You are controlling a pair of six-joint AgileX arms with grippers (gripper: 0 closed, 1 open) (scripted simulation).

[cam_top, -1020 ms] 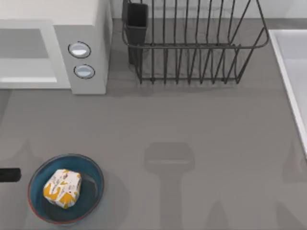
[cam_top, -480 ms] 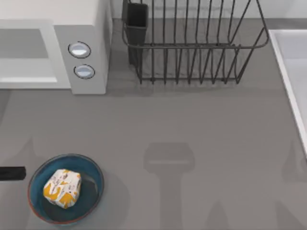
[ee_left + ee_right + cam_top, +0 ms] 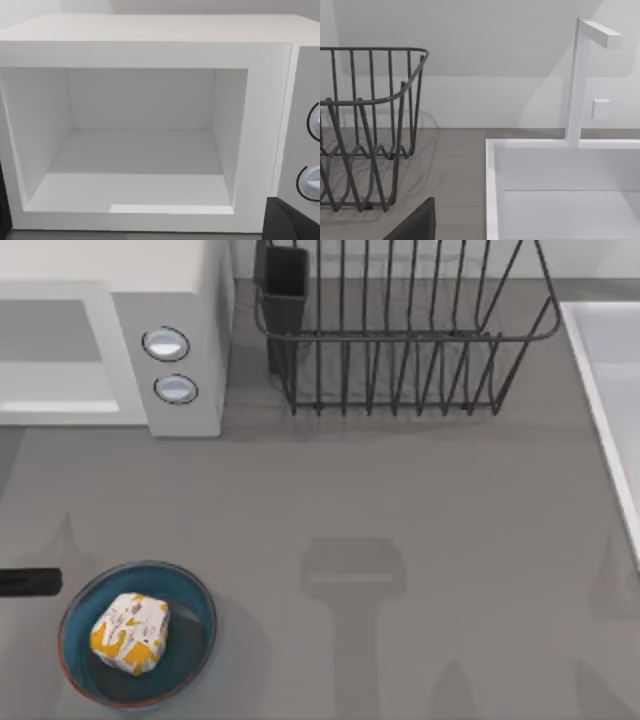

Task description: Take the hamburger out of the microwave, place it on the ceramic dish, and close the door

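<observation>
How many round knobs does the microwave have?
2. Both sit on the microwave front panel: the upper knob and, right below it, the lower knob.

I count one microwave (image 3: pixel 110 340) with two knobs (image 3: pixel 166 343), one above the other. One dish (image 3: pixel 190 598) sits on the table and carries one hamburger (image 3: pixel 130 632). There is one wire rack (image 3: pixel 400 330) with one dark cup (image 3: pixel 286 285) at its end, one white sink (image 3: pixel 560 190), and one faucet (image 3: pixel 582 75).

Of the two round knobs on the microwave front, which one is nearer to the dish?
The lower knob: it sits below the upper knob, closer to the dish.
</observation>
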